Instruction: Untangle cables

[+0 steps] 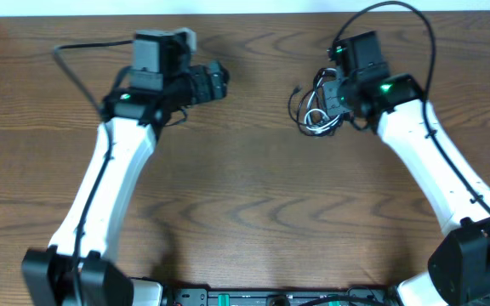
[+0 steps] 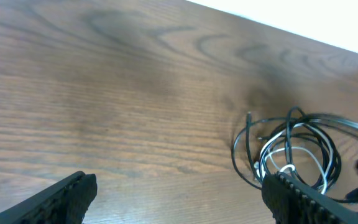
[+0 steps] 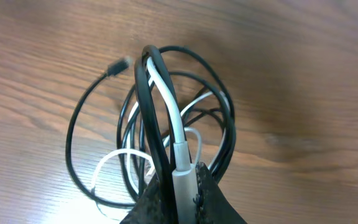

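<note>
Cables (image 1: pixel 311 119) bunched a little right of the middle, held above the bench (image 1: pixel 245 187); your right jaws pinch a black and a white strand together — opening grasp of the untangling, I judge; left jaws spread, well apart from the tangle; next, open the right jaws to let the cables drop.

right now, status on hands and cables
Left hand open, empty, away from cables. Right hand shut on cables, all tangled. No obstruction seen.

Matt wood-grain table (image 1: pixel 245 195), glossy black and white cables (image 3: pixel 169 106), smooth white plastic arm shells (image 1: pixel 113 170)
</note>
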Controlling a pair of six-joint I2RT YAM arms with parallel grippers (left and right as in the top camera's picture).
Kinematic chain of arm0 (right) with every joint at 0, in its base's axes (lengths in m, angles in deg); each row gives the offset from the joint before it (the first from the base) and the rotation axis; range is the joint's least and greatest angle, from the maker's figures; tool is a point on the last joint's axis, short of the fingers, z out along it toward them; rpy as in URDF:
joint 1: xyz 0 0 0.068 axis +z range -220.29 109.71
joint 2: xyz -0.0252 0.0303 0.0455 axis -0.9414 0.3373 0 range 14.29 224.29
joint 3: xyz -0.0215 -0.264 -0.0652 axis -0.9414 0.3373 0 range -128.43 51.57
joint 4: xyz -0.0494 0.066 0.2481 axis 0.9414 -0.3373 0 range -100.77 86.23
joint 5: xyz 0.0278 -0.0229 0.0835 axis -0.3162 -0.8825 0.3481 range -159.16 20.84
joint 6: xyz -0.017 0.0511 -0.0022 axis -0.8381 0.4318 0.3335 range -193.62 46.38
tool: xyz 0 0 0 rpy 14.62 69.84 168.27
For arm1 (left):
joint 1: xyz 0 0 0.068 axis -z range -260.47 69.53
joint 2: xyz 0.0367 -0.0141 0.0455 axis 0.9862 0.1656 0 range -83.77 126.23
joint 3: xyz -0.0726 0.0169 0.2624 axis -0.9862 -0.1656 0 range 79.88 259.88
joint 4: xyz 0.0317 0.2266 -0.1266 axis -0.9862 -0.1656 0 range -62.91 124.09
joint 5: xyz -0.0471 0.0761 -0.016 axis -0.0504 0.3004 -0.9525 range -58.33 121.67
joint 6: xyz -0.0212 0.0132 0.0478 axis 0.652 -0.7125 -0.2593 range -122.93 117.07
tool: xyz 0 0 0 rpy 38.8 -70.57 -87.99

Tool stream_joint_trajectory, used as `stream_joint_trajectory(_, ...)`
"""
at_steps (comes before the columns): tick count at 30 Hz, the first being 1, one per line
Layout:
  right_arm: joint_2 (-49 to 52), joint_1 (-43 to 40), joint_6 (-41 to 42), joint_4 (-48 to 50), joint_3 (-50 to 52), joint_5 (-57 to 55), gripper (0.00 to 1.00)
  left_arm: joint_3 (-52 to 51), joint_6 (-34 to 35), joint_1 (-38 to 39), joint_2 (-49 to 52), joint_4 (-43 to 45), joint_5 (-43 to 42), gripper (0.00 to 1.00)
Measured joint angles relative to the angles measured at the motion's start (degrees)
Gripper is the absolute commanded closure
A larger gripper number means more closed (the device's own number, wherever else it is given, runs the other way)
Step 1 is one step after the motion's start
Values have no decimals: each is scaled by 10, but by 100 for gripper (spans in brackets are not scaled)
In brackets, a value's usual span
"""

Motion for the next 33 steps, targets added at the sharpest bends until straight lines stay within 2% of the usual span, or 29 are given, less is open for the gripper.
stream_joint_trajectory(4,9,57,-18,-8,-2,-54,99,0,0,-9,-17,-21,0,9)
stream_joint_trajectory(5,17,73,-21,-9,-2,-57,91,0,0,-10,-16,-28,0,9)
stream_joint_trajectory(6,29,88,-24,-9,-4,-58,77,0,0,-11,-14,-34,0,9)
stream_joint_trajectory(7,41,101,-30,-8,-5,-56,50,0,0,-11,-13,-38,0,9)
stream_joint_trajectory(8,57,116,-35,-8,-5,-47,37,0,0,-13,-12,-40,0,9)
stream_joint_trajectory(10,81,140,-42,-8,-5,-24,28,0,-2,-16,-11,-41,0,9)
stream_joint_trajectory(15,94,172,-54,-11,-14,54,25,0,-2,-26,-11,-41,0,9)
stream_joint_trajectory(20,94,141,-72,-31,-69,181,27,0,-3,-26,-11,-41,2,9)
stream_joint_trajectory(33,91,-123,14,-80,-96,308,34,0,-3,-26,-11,-50,2,10)
